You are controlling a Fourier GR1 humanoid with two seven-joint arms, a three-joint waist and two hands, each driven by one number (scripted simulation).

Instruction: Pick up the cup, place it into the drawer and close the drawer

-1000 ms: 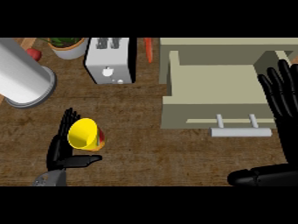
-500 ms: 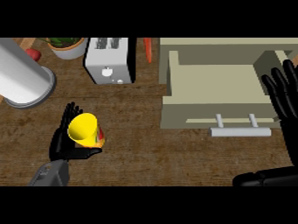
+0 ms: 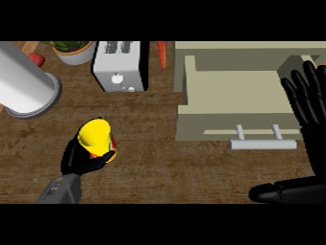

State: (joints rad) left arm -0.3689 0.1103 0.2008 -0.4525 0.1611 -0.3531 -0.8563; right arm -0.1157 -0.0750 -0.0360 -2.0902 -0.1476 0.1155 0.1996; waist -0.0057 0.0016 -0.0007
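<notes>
The yellow cup (image 3: 94, 137) is held above the wooden counter at the lower left, with my left hand (image 3: 82, 159) curled round its lower part. The beige drawer (image 3: 230, 98) stands pulled out at the upper right, its tray bare and its grey handle (image 3: 262, 142) facing me. My right hand (image 3: 319, 106) is open with fingers straight, lying over the drawer's right edge. The cup sits well to the left of the drawer.
A large silver cylinder (image 3: 15, 84) stands at the upper left. A white toaster (image 3: 121, 72) sits behind the cup, a potted plant (image 3: 72, 49) beside it, and an orange carrot (image 3: 162, 53) lies next to the drawer's back corner.
My left hand has closed round the cup and shifted slightly right and up with it. The right hand has barely moved.
</notes>
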